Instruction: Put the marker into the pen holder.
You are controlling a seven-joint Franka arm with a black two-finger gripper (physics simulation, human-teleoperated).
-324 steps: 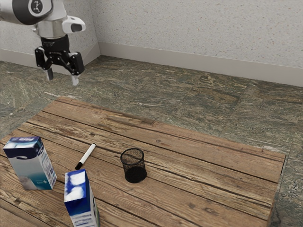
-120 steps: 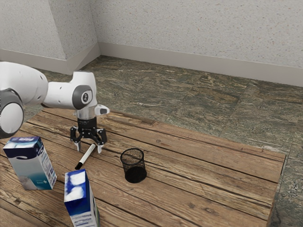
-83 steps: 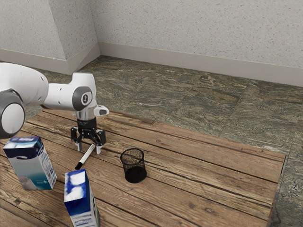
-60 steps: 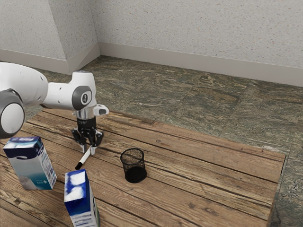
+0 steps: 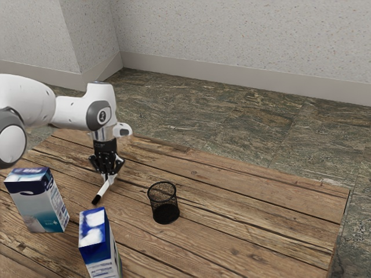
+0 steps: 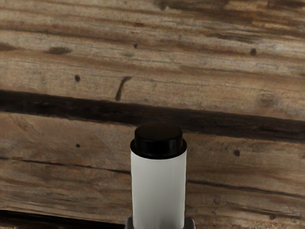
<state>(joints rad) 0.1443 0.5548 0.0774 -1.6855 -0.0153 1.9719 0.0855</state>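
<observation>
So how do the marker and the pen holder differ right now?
The marker is slim and mostly white; the pen holder is wider, made of black mesh. The marker slants, held between the fingers; the pen holder stands upright on the table. Both are round-bodied, with some black.

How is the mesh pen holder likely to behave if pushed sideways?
The pen holder probably weighs little for its size, since its walls are open mesh. Pushed near the rim, it might tip, as it stands upright on a small base. Once over, it could roll, its body being round.
</observation>
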